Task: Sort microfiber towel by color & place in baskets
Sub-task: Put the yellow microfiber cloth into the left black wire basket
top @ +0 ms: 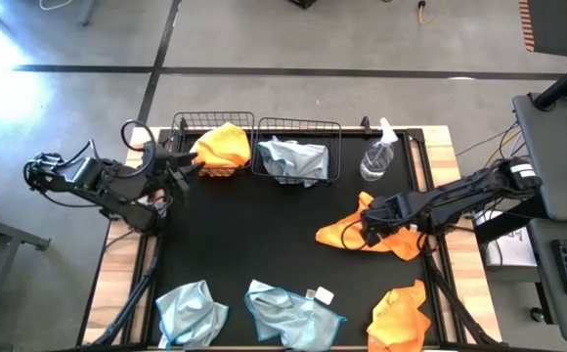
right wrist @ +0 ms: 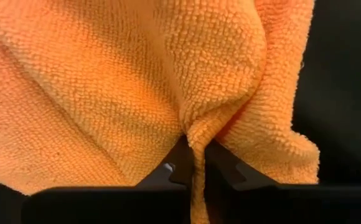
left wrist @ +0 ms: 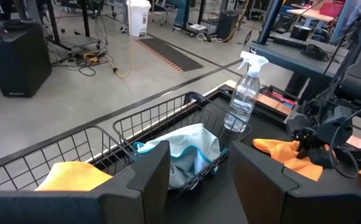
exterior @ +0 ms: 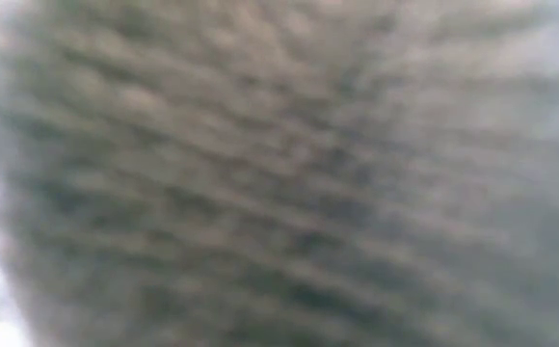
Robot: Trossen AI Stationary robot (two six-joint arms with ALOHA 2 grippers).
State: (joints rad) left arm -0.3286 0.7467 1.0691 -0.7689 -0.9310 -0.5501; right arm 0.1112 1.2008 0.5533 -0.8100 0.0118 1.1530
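Two black wire baskets stand at the table's far edge: the left basket (top: 213,152) holds an orange towel (top: 223,145), the right basket (top: 298,156) a pale blue towel (top: 295,159). My right gripper (top: 370,231) is shut on an orange towel (top: 362,233) spread on the black mat at the right. Two pale blue towels (top: 192,311) (top: 288,313) and another orange one (top: 401,315) lie along the near edge. My left gripper (left wrist: 199,180) stands open, raised near the left basket. My right gripper pinches a raised fold (right wrist: 196,134) of the orange towel between its two fingertips (right wrist: 179,163), coming from above and pointing down. The cloth puckers into creases at the pinch. The rest of the towel lies spread on the mat.
A clear spray bottle (top: 379,154) stands upright just right of the baskets. The low view is filled by blurred grey cloth close to the lens. Bare black mat (top: 254,230) lies in the middle of the table.
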